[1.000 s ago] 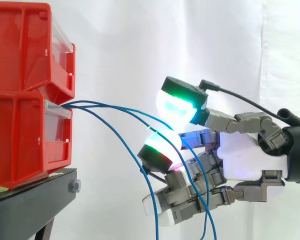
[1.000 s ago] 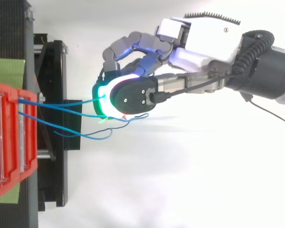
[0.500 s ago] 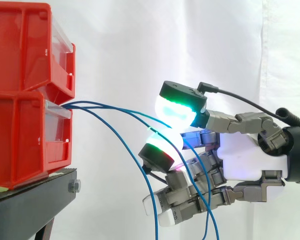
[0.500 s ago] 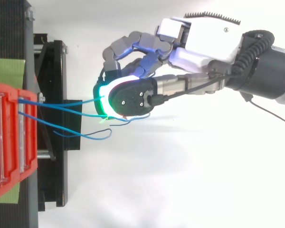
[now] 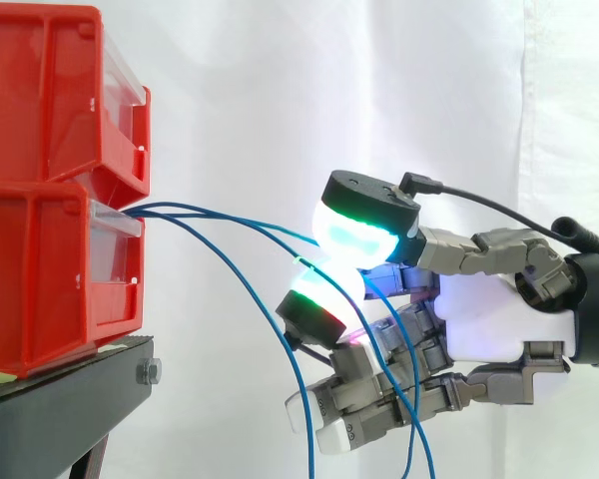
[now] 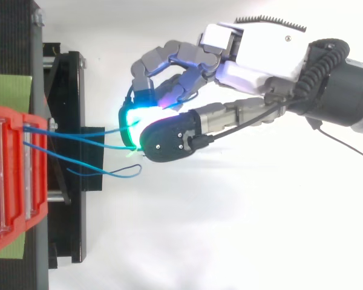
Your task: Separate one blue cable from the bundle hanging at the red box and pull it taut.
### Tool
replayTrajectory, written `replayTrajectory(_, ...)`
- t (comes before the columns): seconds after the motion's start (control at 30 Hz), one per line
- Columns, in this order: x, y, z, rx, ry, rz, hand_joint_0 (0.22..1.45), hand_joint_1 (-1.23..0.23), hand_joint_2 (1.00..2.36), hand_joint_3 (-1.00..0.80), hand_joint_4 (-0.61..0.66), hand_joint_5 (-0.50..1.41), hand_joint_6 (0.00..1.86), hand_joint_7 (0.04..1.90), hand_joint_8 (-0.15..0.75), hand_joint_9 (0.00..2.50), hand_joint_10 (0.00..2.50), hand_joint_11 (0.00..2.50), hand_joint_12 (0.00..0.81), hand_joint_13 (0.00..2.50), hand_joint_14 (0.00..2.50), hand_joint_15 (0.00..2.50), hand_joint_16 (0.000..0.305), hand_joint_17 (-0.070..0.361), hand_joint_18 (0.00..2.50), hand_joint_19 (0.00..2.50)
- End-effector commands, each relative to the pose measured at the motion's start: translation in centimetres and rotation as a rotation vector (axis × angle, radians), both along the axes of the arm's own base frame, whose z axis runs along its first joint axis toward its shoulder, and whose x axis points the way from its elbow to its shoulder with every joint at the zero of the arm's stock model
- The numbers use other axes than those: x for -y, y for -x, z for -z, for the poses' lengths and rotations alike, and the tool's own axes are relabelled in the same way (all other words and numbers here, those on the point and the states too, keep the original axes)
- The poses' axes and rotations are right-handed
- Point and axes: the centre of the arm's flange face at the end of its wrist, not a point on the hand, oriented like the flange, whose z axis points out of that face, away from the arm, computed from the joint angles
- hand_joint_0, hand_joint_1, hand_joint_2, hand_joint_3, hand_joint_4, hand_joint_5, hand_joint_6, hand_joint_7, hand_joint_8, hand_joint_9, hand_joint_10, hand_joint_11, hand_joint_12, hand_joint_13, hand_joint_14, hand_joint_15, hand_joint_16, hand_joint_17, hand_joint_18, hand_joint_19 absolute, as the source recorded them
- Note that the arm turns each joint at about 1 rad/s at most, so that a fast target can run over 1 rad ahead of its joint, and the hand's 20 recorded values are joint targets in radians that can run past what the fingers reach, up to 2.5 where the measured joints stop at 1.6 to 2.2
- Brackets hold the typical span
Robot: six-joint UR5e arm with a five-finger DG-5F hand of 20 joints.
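One blue cable [image 5: 230, 217] sits pinched between our hand's [image 5: 489, 319] glowing pads [image 5: 359, 225], while the other cables [image 5: 307, 429] sag beside it. We should grip firmly and draw slowly, straight away from the red box [image 5: 50, 269].

Thin slack blue cables [image 5: 180, 208] out of the lower red box [image 5: 40, 279]: top strand [image 5: 270, 225] near level, others in downward arcs.

One robot hand [image 5: 489, 324] faces two red bins [image 5: 40, 269] stacked just ahead of it on one black stand [image 5: 60, 399], while three blue cables [image 5: 195, 209] run from the bins to the hand and hang below it, before one white curtain [image 5: 280, 90].
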Motion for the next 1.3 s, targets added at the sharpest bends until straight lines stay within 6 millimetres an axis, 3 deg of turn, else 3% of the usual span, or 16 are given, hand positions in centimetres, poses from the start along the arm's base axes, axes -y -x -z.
replayTrajectory(0.0, 0.04, 0.01, 0.0, 0.0, -0.001, 0.002, 0.64, -0.76, 1.0, -0.5, 0.09, -0.2, 0.92, 1.14, 0.262, 0.92, 0.02, 1.04, 0.31, 0.65, 0.02, 0.42, 0.042, 0.094, 0.52, 0.4)
replayTrajectory(0.07, 0.04, 0.01, 0.0, 0.0, -0.001, 0.002, 0.57, -0.72, 1.0, -0.5, 0.11, -0.2, 0.92, 1.15, 0.268, 0.94, 0.02, 1.05, 0.314, 0.66, 0.02, 0.43, 0.043, 0.096, 0.52, 0.41)
replayTrajectory(0.13, -0.07, 0.0, 0.0, 0.0, 0.0, 0.0, 0.51, -0.57, 1.0, -0.5, 0.13, -0.18, 0.91, 1.16, 0.3, 1.0, 0.02, 1.04, 0.331, 0.67, 0.02, 0.44, 0.046, 0.104, 0.53, 0.42)
replayTrajectory(0.17, 0.04, -0.03, -0.07, 0.001, 0.0, 0.002, 0.5, -0.54, 1.0, -0.5, 0.13, -0.18, 0.91, 1.15, 0.304, 1.02, 0.02, 1.06, 0.336, 0.68, 0.02, 0.44, 0.046, 0.104, 0.53, 0.43)
replayTrajectory(0.23, -0.08, -0.04, -0.07, 0.001, 0.0, 0.0, 0.52, -0.35, 1.0, -0.5, 0.12, -0.18, 0.9, 1.14, 0.305, 1.05, 0.02, 1.05, 0.336, 0.7, 0.02, 0.44, 0.046, 0.102, 0.53, 0.44)
replayTrajectory(0.33, 0.04, 0.01, 0.0, 0.0, -0.001, 0.002, 0.54, -0.26, 1.0, -0.5, 0.11, -0.17, 0.88, 1.09, 0.301, 1.09, 0.02, 1.06, 0.327, 0.71, 0.02, 0.44, 0.044, 0.1, 0.53, 0.46)
replayTrajectory(0.47, 0.09, 0.02, 0.0, 0.0, -0.001, 0.006, 0.6, -0.4, 1.01, -0.44, 0.1, -0.17, 0.87, 1.12, 0.287, 1.08, 0.03, 1.06, 0.324, 0.71, 0.02, 0.44, 0.043, 0.096, 0.53, 0.46)
replayTrajectory(0.57, 0.12, 0.01, 0.11, -0.002, 0.001, 0.01, 0.59, -0.5, 1.02, -0.3, 0.11, -0.17, 0.87, 1.21, 0.294, 1.06, 0.02, 1.07, 0.324, 0.7, 0.02, 0.44, 0.043, 0.097, 0.53, 0.45)
replayTrajectory(0.6, 0.12, 0.01, 0.11, -0.001, -0.001, 0.01, 0.57, -0.57, 1.02, -0.22, 0.15, -0.17, 0.86, 1.34, 0.291, 1.02, 0.02, 1.07, 0.327, 0.69, 0.02, 0.45, 0.043, 0.098, 0.52, 0.45)
replayTrajectory(0.73, 0.23, 0.02, 0.11, -0.002, 0.001, 0.011, 0.59, -0.71, 1.02, -0.11, 0.1, -0.19, 0.92, 1.28, 0.287, 0.98, 0.02, 1.06, 0.325, 0.67, 0.02, 0.44, 0.044, 0.098, 0.51, 0.43)
replayTrajectory(0.87, 0.45, 0.04, 0.11, -0.002, 0.001, 0.013, 0.61, -0.74, 1.02, -0.14, 0.06, -0.2, 0.93, 1.24, 0.275, 0.95, 0.02, 1.06, 0.32, 0.64, 0.02, 0.43, 0.043, 0.097, 0.51, 0.42)
replayTrajectory(1.13, 0.68, 0.06, 0.11, -0.002, 0.001, 0.016, 0.7, -0.75, 1.0, -0.49, 0.02, -0.22, 0.94, 1.15, 0.254, 0.86, 0.02, 1.02, 0.308, 0.61, 0.02, 0.4, 0.042, 0.094, 0.47, 0.37)
replayTrajectory(1.27, 0.69, 0.06, 0.11, -0.002, 0.001, 0.017, 0.7, -0.75, 1.0, -0.5, 0.03, -0.22, 0.94, 1.13, 0.251, 0.85, 0.02, 1.0, 0.306, 0.61, 0.02, 0.4, 0.041, 0.093, 0.47, 0.36)
